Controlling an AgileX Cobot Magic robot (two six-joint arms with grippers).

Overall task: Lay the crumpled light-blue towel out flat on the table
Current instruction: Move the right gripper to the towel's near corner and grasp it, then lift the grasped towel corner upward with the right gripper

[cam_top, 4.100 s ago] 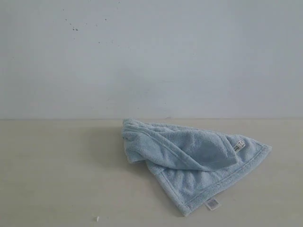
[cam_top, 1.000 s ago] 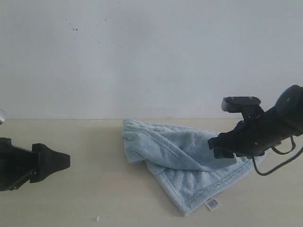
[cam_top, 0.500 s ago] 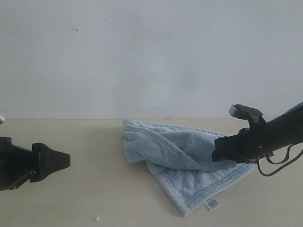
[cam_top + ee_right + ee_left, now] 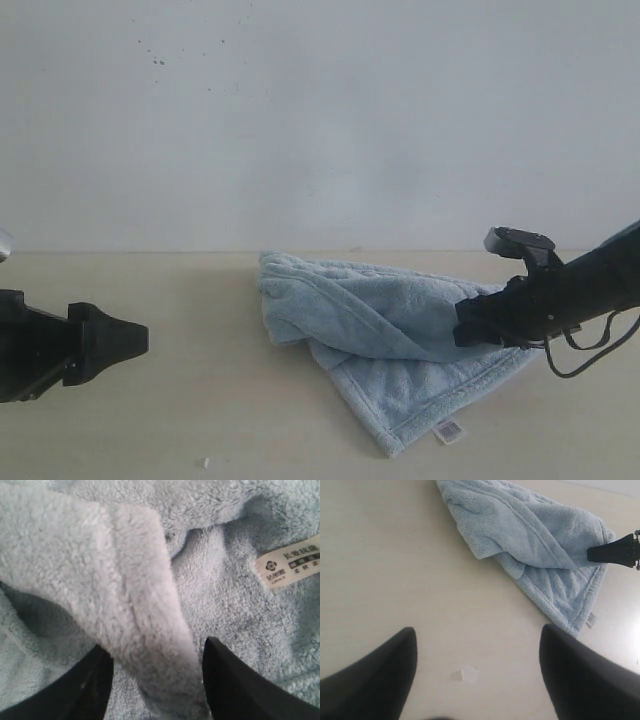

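The light-blue towel (image 4: 380, 330) lies crumpled and folded over itself on the beige table (image 4: 200, 400), right of centre. My right gripper (image 4: 462, 325) is down at the towel's right side. In the right wrist view its fingers (image 4: 95, 680) straddle a thick raised fold (image 4: 135, 605) and the right gripper (image 4: 155, 647) is open; a white tag (image 4: 290, 562) lies beside it. My left gripper (image 4: 140, 340) hovers open over bare table at the far left, well apart from the towel (image 4: 530, 535). Nothing sits between the left gripper's (image 4: 477, 630) fingers.
A second white tag (image 4: 449, 431) sticks out at the towel's near corner. A tiny white scrap (image 4: 206, 463) lies on the table near the front edge, also under the left gripper as the scrap (image 4: 468, 673). A pale wall (image 4: 320, 120) stands behind the table.
Both arms came into view since the earliest frame. Over the last second my right gripper stayed down at the towel's right part. The left arm stayed still.
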